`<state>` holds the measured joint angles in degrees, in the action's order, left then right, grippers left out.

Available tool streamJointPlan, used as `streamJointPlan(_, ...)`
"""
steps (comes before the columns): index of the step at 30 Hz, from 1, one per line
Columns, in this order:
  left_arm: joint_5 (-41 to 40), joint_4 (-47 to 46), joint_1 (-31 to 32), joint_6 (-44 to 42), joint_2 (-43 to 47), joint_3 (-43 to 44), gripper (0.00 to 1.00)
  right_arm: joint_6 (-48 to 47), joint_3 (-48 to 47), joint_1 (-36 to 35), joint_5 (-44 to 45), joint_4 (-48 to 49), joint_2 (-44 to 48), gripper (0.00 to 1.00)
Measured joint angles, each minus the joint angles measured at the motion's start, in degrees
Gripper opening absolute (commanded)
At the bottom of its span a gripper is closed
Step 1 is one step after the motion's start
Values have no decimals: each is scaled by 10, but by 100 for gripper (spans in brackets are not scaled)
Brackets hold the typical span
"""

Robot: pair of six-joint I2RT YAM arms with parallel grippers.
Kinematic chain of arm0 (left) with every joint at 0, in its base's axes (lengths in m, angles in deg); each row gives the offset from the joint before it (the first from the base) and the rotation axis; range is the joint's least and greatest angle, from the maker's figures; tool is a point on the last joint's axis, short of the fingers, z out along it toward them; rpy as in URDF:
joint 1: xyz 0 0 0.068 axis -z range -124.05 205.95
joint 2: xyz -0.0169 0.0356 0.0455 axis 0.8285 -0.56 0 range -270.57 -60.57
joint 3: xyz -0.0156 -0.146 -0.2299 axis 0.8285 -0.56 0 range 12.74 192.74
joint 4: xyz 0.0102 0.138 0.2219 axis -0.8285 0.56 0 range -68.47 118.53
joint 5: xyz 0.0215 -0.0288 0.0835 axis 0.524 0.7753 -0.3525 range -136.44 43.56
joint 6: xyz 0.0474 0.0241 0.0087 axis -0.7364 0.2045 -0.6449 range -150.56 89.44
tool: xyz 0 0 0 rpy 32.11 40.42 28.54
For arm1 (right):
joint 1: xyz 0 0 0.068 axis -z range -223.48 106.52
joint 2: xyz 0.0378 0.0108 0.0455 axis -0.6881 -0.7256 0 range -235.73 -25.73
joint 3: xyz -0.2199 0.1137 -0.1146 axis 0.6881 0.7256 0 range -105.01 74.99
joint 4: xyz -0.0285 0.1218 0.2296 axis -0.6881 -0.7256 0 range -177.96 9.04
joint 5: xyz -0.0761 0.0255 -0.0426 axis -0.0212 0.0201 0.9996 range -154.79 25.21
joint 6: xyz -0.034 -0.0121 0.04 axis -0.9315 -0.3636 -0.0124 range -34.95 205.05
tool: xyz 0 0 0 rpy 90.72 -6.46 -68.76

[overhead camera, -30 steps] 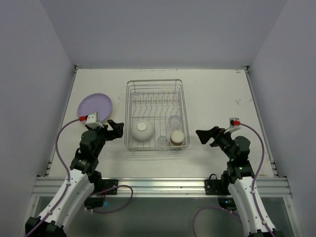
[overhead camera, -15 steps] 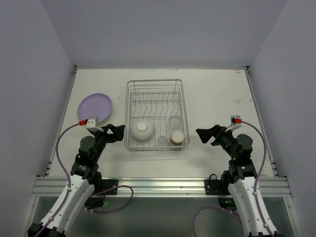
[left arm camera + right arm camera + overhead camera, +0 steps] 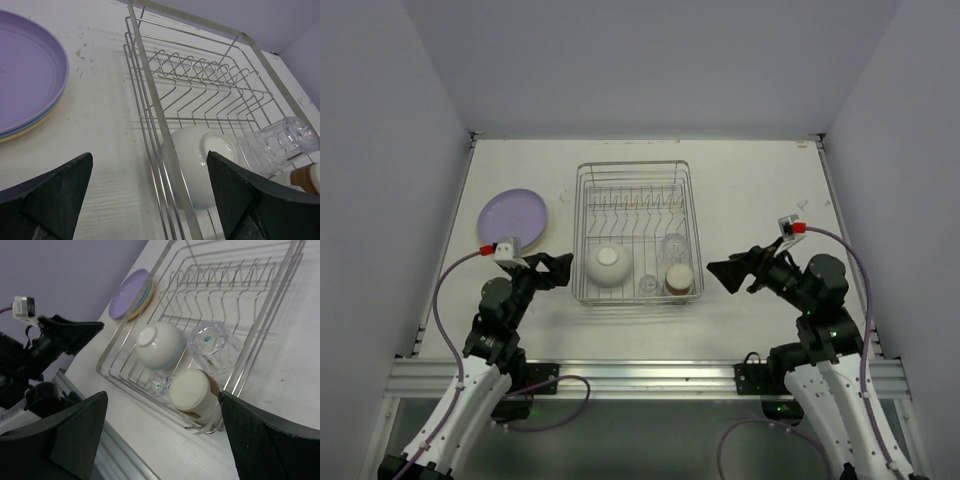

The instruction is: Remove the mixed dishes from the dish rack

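Note:
The silver wire dish rack [image 3: 583, 200] stands mid-table. In its near end lie an upturned white bowl [image 3: 608, 265], a larger clear glass [image 3: 674, 246], a small clear glass [image 3: 649, 285] and a brown cup [image 3: 679, 279]. A purple plate [image 3: 513, 216] tops a stack on the table, left of the rack. My left gripper [image 3: 558, 268] is open and empty just left of the rack, facing the bowl [image 3: 200, 160]. My right gripper [image 3: 725, 275] is open and empty just right of the rack, facing the cup [image 3: 192, 390].
The left wrist view shows the rack's near-left rim [image 3: 160, 120] between my fingers, with the plate stack [image 3: 25, 75] at far left. The right wrist view shows both glasses [image 3: 214, 346] and the plates [image 3: 131, 294]. The rack's upright prongs [image 3: 632, 205] hold nothing.
My right gripper has shifted slightly left toward the rack's right side. My left gripper has barely moved. The dishes have not moved.

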<state>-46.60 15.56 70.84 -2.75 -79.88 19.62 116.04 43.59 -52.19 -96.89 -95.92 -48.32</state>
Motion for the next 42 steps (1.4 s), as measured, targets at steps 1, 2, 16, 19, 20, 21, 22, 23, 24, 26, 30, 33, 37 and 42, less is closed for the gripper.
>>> streamJointPlan(1,0,0,0,0,-3,0,100,-3,-5,-18,2,-12,-13,94)
streamJointPlan(2,0,0,0,-1,-5,0,100,-7,-10,-41,9,-23,-29,93)
streamJointPlan(16,-2,2,0,-5,14,0,100,-20,-107,-371,195,-59,-287,91)
streamJointPlan(19,-6,4,0,-5,22,0,100,-19,-148,-428,238,-61,-351,91)
streamJointPlan(20,-7,5,0,-5,24,0,100,-19,-163,-445,253,-61,-372,91)
streamJointPlan(21,-7,5,0,-5,24,0,100,-19,-177,-458,265,-60,-393,91)
streamJointPlan(22,-7,5,0,-5,25,0,100,-19,-190,-470,278,-61,-412,91)
streamJointPlan(23,-7,6,0,-5,25,0,100,-19,-202,-481,292,-61,-429,91)
streamJointPlan(24,-7,7,0,-6,25,0,100,-20,-214,-489,306,-64,-445,91)
streamJointPlan(26,-7,9,0,-6,25,0,100,-21,-238,-502,332,-69,-475,91)
streamJointPlan(30,-8,9,0,-6,25,0,100,-21,-282,-511,376,-92,-526,91)
streamJointPlan(33,-8,9,0,-6,25,0,100,-20,-311,-514,404,-114,-562,86)
streamJointPlan(37,-8,9,0,-6,24,0,100,-19,-341,-517,434,-144,-609,81)
streamJointPlan(42,-8,9,0,-6,24,0,100,-12,-360,-521,466,-184,-659,79)
